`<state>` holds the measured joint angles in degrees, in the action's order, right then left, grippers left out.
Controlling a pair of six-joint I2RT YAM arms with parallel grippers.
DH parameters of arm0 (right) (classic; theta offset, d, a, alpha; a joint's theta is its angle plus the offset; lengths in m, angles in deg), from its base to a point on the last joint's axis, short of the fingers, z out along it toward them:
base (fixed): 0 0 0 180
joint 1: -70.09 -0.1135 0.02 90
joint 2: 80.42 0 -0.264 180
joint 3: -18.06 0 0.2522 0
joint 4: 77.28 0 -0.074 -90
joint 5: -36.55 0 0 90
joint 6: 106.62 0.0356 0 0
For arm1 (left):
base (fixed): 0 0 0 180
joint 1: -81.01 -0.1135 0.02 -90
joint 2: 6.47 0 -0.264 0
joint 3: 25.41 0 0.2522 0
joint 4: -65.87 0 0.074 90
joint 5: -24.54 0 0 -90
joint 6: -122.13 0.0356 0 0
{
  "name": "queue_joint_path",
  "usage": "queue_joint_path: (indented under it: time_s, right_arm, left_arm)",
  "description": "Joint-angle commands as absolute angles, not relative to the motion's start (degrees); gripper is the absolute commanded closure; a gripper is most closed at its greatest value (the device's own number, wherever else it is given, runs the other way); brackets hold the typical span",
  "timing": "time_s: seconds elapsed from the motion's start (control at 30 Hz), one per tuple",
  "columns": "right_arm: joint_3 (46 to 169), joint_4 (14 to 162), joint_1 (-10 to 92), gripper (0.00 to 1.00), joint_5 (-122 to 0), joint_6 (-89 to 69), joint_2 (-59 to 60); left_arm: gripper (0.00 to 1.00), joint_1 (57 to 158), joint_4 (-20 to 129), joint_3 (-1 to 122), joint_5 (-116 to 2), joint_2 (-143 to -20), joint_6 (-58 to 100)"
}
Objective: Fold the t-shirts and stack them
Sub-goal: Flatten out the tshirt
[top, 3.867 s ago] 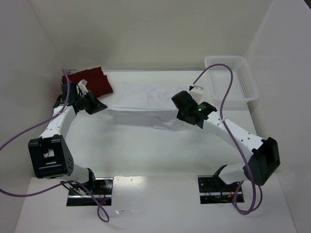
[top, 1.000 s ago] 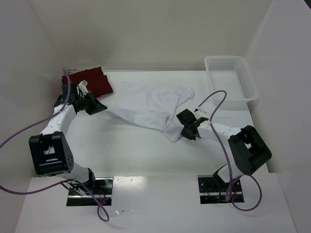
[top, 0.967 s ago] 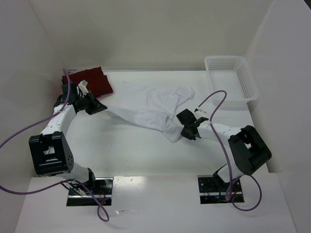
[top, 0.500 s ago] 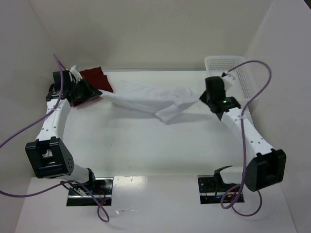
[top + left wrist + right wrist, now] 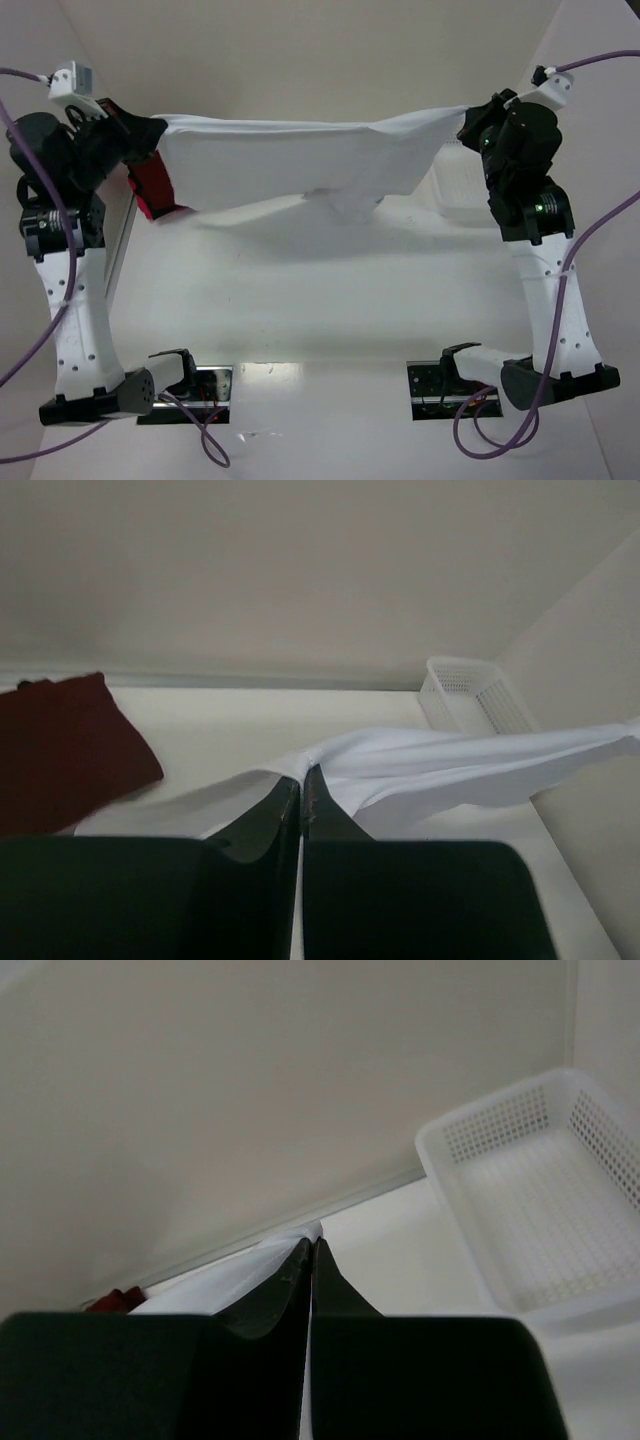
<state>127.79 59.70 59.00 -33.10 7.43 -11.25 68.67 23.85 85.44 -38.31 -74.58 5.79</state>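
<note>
Beyond the near edge, the flat white table (image 5: 320,300) runs back under both raised arms. Over its far half hangs the plain white cloth t-shirt (image 5: 300,160), stretched crosswise and carried wholly in the air, with its upper edge pulled nearly straight and a loose bunch of cloth sagging below the middle.

The left gripper (image 5: 301,777) pinches the shirt's left end; in the left wrist view its two dark fingers are pressed together with white cloth coming out between the tips. The right gripper (image 5: 312,1247) is likewise clamped tight on the other end, a small tip of cloth showing just past its fingertips.

At the far left corner the flat dark red cloth shirt (image 5: 152,190) lies on the table, below and behind the left gripper and partly hidden by it. At the far right corner sits the white plastic mesh basket (image 5: 497,1123), with nothing visible inside it.

The step in hand looks like spreading: the white shirt is held open by two points before it is laid out. The next move would call for lowering both ends together so the cloth lands flat in the middle of the table, the sagging part smoothed out, ready for folding.

No brand, label or writing can be read; no neck label shows on the white shirt.
</note>
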Motion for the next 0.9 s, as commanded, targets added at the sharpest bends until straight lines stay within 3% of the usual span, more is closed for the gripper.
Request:
queue_joint_path:
  time_s: [0.0,0.33,0.63,0.87]
  right_arm:
    - [135.91,60.23,59.28,1.00,-34.82,2.20,-14.62]
    - [142.47,56.63,59.28,1.00,-38.51,2.19,-27.47]
    - [145.28,54.33,59.28,1.00,-38.51,2.19,-34.11]
    - [134.99,56.61,59.28,1.00,-36.05,2.90,-31.88]
  left_arm:
    - [1.00,68.18,21.51,90.46,-41.55,-70.23,7.70]
    - [1.00,68.18,19.03,89.03,-42.45,-53.42,4.64]
    - [1.00,75.71,14.41,94.53,-56.22,-44.62,2.86]
    - [1.00,76.18,19.77,79.94,-58.08,-47.53,2.66]
